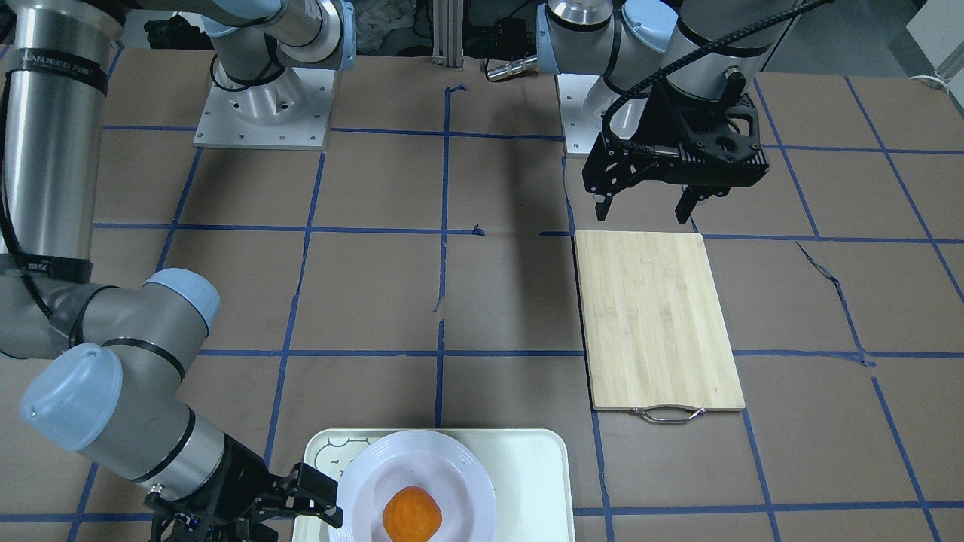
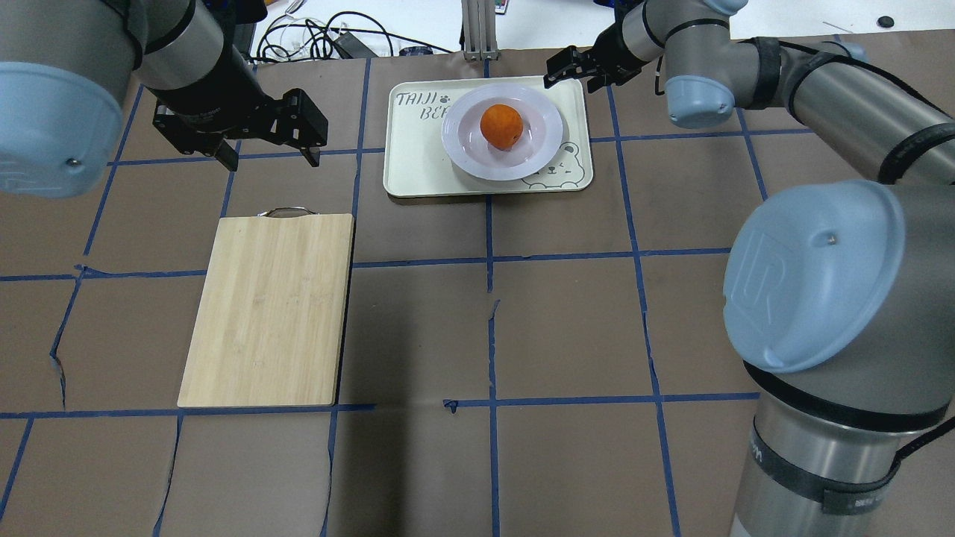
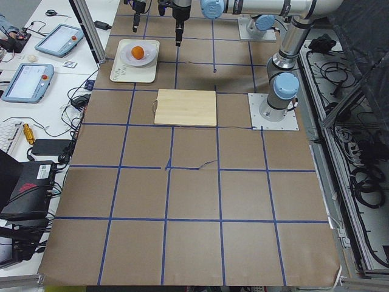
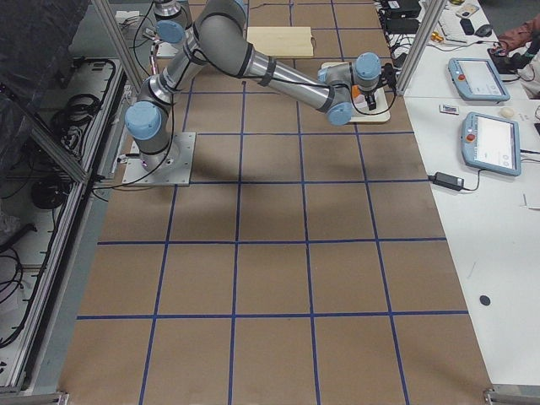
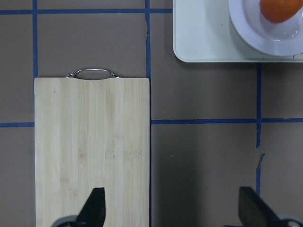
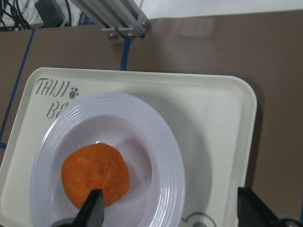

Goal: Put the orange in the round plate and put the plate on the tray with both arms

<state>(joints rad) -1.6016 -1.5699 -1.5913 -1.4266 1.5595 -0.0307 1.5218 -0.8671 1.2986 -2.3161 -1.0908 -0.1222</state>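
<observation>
Now: tray [image 2: 418, 170] bears the round plate [image 2: 464, 149], orange [image 2: 501, 126] in its sunken centre. My right gripper [image 2: 571, 80], fingers wide and empty, hangs just beside the tray's far rim. My left gripper [image 2: 274, 158], also wide, hangs well apart, over the cutting board [image 2: 268, 306] end.

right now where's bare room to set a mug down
Widest bare patch of brown table: to the robot's right of the pale bamboo cutting board, robot-side of the cream rectangular tray. The board's top is bare too. Crowded: the tray, mostly filled by the white round plate with the small orange fruit, the open right gripper at its far corner.
</observation>
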